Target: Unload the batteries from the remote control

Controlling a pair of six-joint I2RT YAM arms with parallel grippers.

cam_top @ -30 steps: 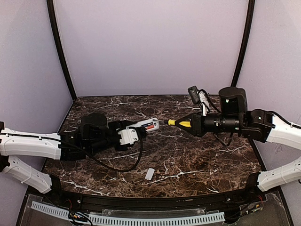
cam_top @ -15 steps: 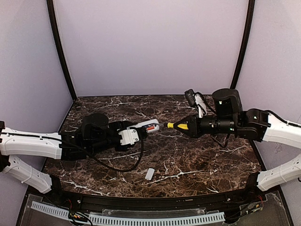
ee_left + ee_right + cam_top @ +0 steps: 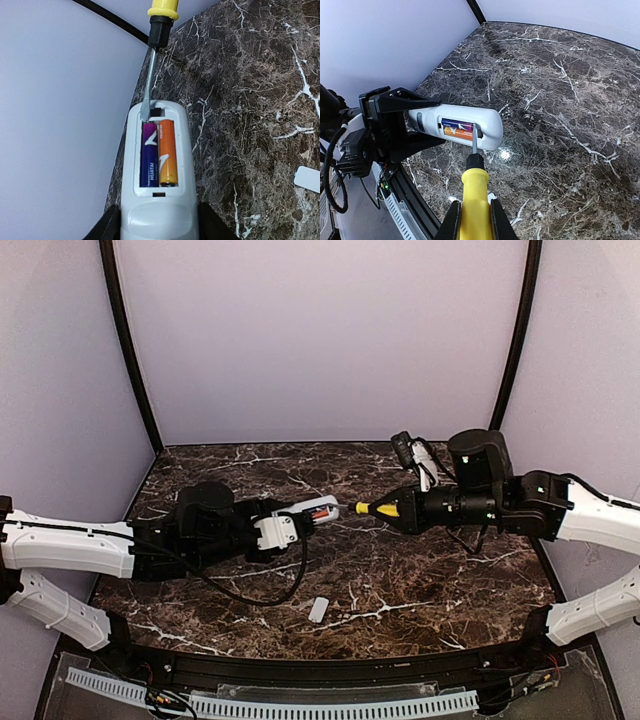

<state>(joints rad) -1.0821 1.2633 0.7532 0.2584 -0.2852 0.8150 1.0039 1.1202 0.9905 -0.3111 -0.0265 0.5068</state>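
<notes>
1. At left, the left gripper clamped one end of the remote control. Its jaws were set to the body's width, and the open back faced up, apparently lifted off the marble table.
2. The remote's white shell looked hard, light and slick. A hold across its narrow sides, clear of the recess, seemed the soundest.
3. Just right of that grip, the batteries, one purple and one orange, lay side by side in the recess. Small, smooth and round, they seemed likely to spring out and roll once levered. The best purchase appeared to be the end by the blade.
4. On the table nearer the arm bases, a small white cover piece lay well apart from the remote.
5. The screwdriver reached in from the right, its blade tip resting at the end of the purple cell.
6. At right, the right gripper was closed tight on the yellow handle.
</notes>
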